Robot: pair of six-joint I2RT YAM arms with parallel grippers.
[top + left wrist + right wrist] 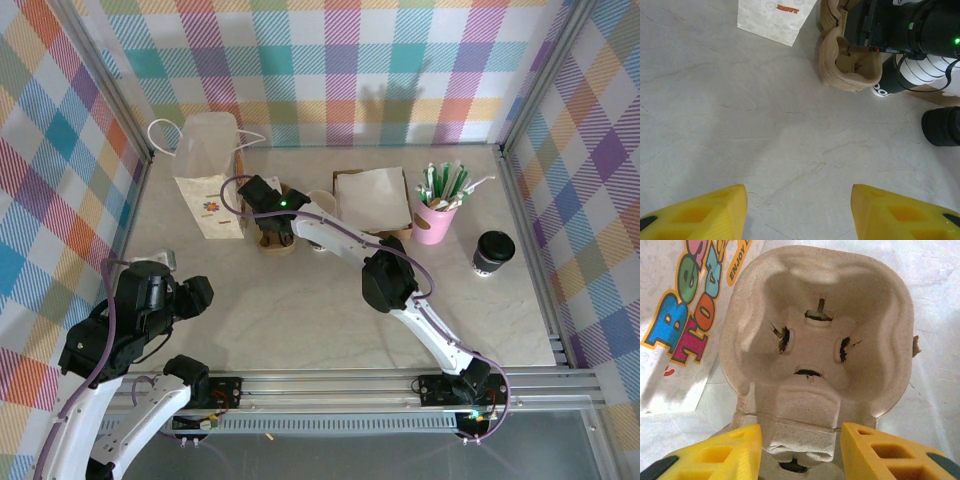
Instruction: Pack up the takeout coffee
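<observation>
Left claw (799, 210): well above bare bench (300, 320) at the near left, fingers wide apart, nothing between them.

Right arm reaches across to mid-bench. Right claw (801, 450): part-closed, both fingers just above the narrow middle neck of the pulp cup carrier (815, 315); carrier wells empty.

Takeout coffee (493, 252): upright on the bench at the right side, black lid on, well apart from carrier and both claws.

Farther back: paper bag (208, 185) upright just left of the carrier; pink cup (435, 222) of stirrers at far right.
</observation>
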